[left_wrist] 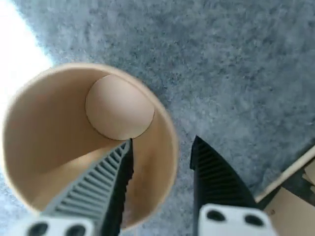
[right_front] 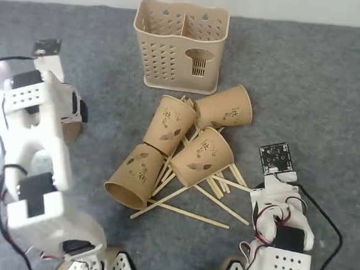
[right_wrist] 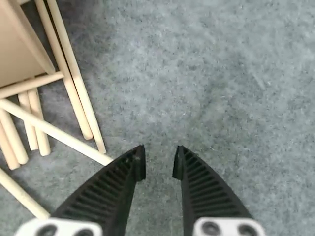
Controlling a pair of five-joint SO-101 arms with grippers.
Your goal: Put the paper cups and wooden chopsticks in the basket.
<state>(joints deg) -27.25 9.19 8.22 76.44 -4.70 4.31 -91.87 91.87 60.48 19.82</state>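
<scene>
This is looking like a robotics lab bench: a grey felt mat [right_front: 320, 70] is covering the tabletop, two white plastic arms [right_front: 37, 143] are standing at the left and lower right of the frame, trailing black cables [right_front: 334, 230] and carrying bare circuit boards [right_front: 275, 158].

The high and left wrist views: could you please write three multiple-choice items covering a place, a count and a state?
1. Where is the beige perforated plastic basket? A) beyond the brown paper cups B) between the arms C) in a gripper
2. How many of those cups lie among the wooden chopsticks? A) two B) four C) six
3. How is the left gripper? A) shut on a chopstick B) open over bare carpet C) open astride a separate paper cup

1 A: it stands past the pile. 2 B: four lie there on their sides. 3 C: one finger inside, one outside.
</scene>
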